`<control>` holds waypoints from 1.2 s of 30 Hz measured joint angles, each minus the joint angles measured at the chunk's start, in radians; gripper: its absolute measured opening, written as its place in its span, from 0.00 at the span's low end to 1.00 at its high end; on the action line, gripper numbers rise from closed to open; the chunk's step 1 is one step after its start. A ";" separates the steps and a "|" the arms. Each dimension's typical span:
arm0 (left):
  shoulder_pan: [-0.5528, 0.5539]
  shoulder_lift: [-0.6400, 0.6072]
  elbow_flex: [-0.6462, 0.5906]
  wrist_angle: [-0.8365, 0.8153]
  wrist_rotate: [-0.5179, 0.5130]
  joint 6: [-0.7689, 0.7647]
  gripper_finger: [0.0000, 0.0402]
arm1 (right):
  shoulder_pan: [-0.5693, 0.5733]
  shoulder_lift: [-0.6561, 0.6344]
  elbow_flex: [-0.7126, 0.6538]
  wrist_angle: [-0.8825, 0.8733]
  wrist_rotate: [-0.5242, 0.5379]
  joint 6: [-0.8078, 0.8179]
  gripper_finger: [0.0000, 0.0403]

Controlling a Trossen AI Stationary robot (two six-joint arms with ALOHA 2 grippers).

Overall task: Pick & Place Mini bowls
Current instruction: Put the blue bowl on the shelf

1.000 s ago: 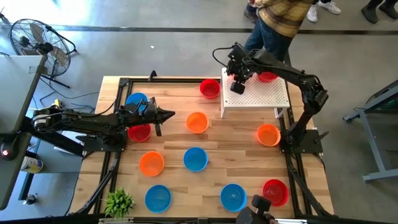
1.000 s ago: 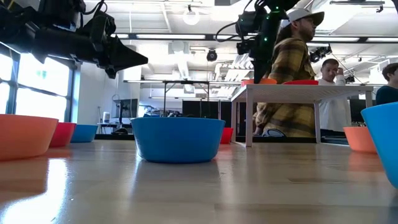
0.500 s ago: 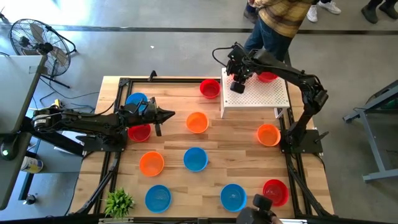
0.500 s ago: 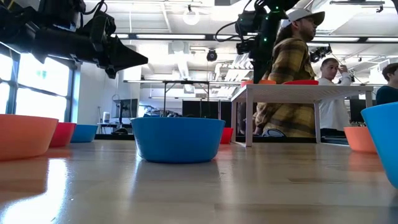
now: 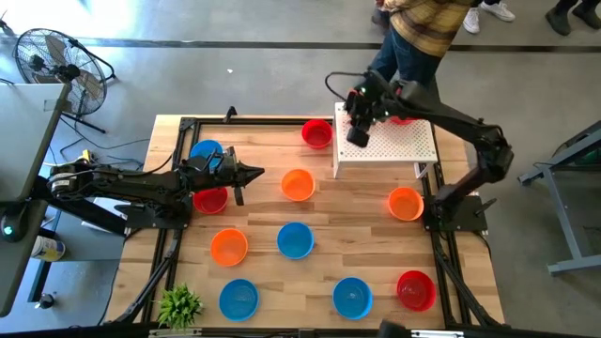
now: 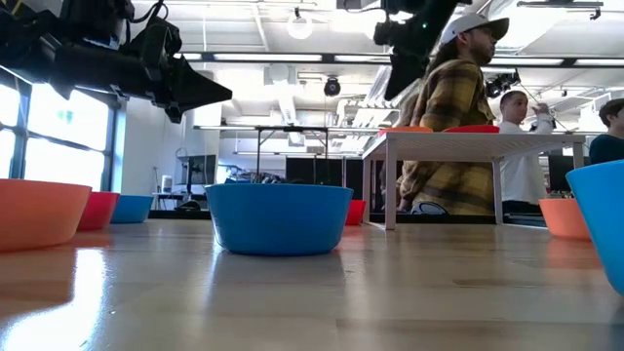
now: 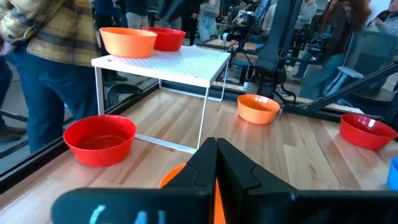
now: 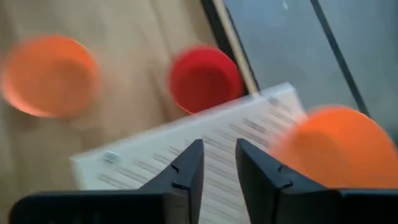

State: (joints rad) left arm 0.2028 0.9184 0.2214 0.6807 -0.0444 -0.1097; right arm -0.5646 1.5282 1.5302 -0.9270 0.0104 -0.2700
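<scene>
High view: right gripper above white box; bowls scattered on table.
Low view: blue bowl central.
Left wrist view: left gripper closed, empty; orange bowl and red bowl on box.
Right wrist view: fingers slightly apart, empty.

Grey concrete floor around the table, standing fan on it — ceiling lamps lit, people behind.
</scene>
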 joint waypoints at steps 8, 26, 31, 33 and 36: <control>0.000 0.000 0.000 0.004 0.008 0.000 0.00 | 0.250 -0.142 -0.245 0.214 0.057 0.257 0.01; 0.000 0.000 0.000 -0.003 0.008 0.000 0.00 | 0.669 0.136 -0.272 0.375 0.110 0.860 0.04; 0.000 0.000 0.000 -0.014 0.010 0.000 0.00 | 0.679 0.220 -0.272 0.444 0.067 0.922 0.16; 0.000 0.000 0.000 -0.019 0.010 0.000 0.00 | 0.679 0.253 -0.272 0.472 0.040 0.943 0.22; 0.000 0.000 0.000 -0.025 0.010 0.000 0.00 | 0.679 0.292 -0.272 0.510 0.004 0.946 0.30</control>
State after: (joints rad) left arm 0.2024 0.9188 0.2214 0.6556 -0.0341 -0.1101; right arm 0.1141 1.8201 1.2583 -0.4170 0.0142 0.6762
